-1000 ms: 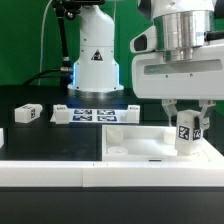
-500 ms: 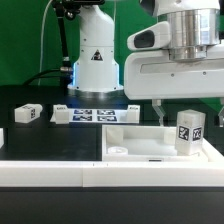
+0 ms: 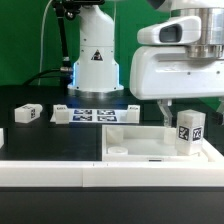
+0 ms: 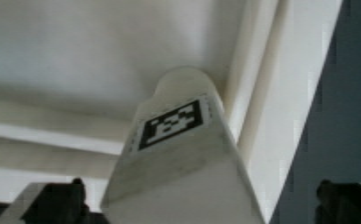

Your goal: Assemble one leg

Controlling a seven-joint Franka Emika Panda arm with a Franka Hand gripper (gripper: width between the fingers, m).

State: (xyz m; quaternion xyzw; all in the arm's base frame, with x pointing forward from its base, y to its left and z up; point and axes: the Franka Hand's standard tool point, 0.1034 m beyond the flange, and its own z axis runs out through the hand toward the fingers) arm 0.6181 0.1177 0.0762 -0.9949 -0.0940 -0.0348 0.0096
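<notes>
A leg, a stubby white post with a tag on its face, stands upright in the corner of the white panel at the exterior view's right. My gripper hangs just above it, open, with both fingers apart from the post. In the wrist view the leg fills the middle. My gripper has its dark fingertips standing wide on either side, not touching it. A second leg lies on the black table at the exterior view's left.
The marker board lies behind the panel, in front of the robot's white base. A white rail runs along the table's front edge. A small round boss sits in the panel's near left corner.
My gripper has let go of the leg, shifting slightly toward the exterior view's right. The leg stays standing in the panel corner.
</notes>
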